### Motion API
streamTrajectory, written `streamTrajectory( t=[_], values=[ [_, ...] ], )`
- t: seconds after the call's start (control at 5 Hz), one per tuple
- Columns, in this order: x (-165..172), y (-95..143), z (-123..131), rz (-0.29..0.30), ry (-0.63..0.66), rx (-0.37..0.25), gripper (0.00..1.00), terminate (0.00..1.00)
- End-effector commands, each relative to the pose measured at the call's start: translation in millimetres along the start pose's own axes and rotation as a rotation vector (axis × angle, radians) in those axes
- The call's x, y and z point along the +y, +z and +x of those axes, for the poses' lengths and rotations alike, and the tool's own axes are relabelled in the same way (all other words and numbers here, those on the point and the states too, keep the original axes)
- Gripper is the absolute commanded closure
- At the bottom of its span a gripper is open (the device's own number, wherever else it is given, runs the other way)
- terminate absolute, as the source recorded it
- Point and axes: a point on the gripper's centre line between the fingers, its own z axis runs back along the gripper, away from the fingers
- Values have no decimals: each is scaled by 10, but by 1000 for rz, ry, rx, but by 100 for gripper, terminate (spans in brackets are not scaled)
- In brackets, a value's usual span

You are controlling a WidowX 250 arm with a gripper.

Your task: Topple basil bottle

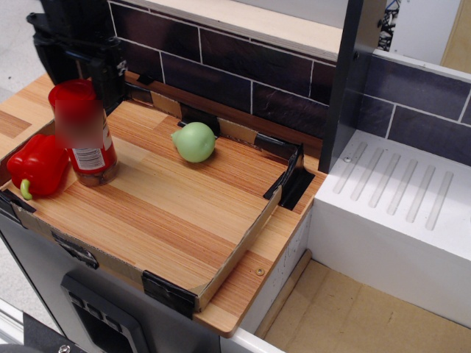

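The basil bottle (pixel 82 136) is a clear jar with a red cap and a red-and-white label. It stands at the left of the wooden tray (pixel 169 213). Its upper part is motion-blurred and leans slightly left while its base rests on the wood. My black gripper (pixel 79 77) is right behind and above the cap. Its two fingers (pixel 114 77) stand apart on either side of the cap, open and holding nothing. I cannot tell exactly where it touches the bottle.
A red bell pepper (pixel 37 165) lies just left of the bottle. A pale green round fruit (pixel 195 142) sits at the back middle of the tray. A dark tiled wall (pixel 243 70) runs behind. A white ribbed drainer (pixel 401 195) is at the right.
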Motion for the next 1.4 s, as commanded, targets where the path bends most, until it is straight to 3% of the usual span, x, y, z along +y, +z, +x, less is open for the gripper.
streamTrajectory(
  t=[0.0, 0.4, 0.6, 0.8, 1.0, 1.2],
  values=[
    [47, 108, -35, 70, -35, -28, 0, 0],
    [-22, 4, -98, 88, -93, 21, 0, 0],
    [-129, 24, -72, 65, -30, -13, 100, 0],
    [-285, 56, -88, 107, -57, -7, 100, 0],
    [-409, 131, -84, 150, -115, 70, 100, 0],
    [-431, 144, -65, 179, -325, 159, 100, 0]
  ],
)
